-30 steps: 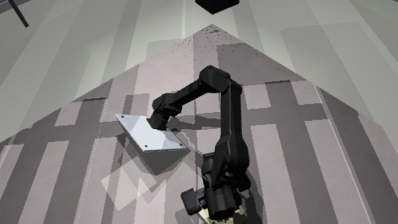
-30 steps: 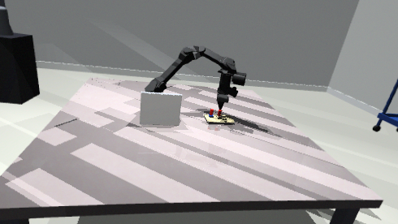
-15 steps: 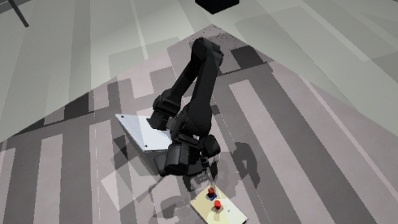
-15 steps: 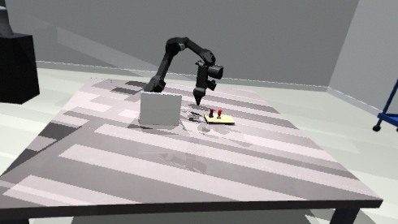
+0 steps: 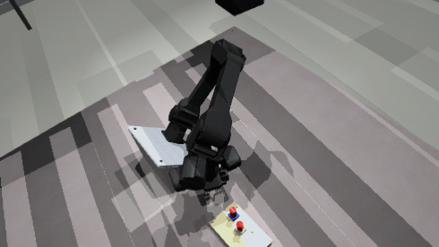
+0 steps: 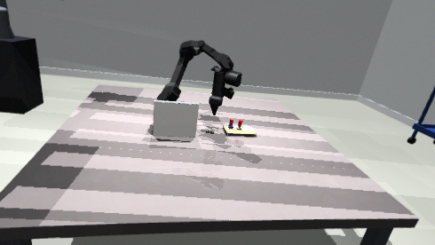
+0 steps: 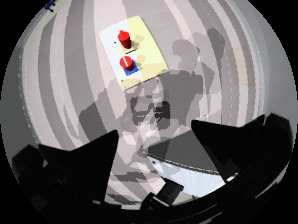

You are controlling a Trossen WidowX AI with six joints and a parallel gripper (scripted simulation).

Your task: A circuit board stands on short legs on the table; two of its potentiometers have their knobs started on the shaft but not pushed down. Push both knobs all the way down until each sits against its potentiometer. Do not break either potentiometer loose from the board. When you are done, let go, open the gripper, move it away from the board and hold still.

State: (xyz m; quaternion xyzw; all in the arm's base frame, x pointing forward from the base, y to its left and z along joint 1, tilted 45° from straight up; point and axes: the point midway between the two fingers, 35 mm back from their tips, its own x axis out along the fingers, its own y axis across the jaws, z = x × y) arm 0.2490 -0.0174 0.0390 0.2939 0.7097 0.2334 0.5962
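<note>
The circuit board (image 5: 256, 236) (image 6: 249, 132) (image 7: 151, 56) stands on the table, pale yellow on one part and whitish on the other. One red knob (image 5: 233, 209) (image 6: 231, 122) (image 7: 126, 63) is upright on the blue potentiometer (image 5: 233, 218) (image 6: 231, 127) (image 7: 135, 68). The other red knob (image 5: 240, 225) (image 6: 240, 123) (image 7: 124, 39) is upright on a pale potentiometer. The views are too coarse to tell whether either knob sits fully against its potentiometer. My gripper (image 6: 214, 113) (image 7: 156, 129) is open and empty, above the table and off to the side of the board, touching neither knob.
A whitish block (image 5: 157, 145) (image 6: 175, 120) (image 7: 197, 179) stands under the arm's base, on the opposite side of the gripper from the board. A black block (image 5: 239, 5) (image 6: 19, 75) is beyond the table. A blue wheeled frame (image 6: 423, 129) stands at the far right.
</note>
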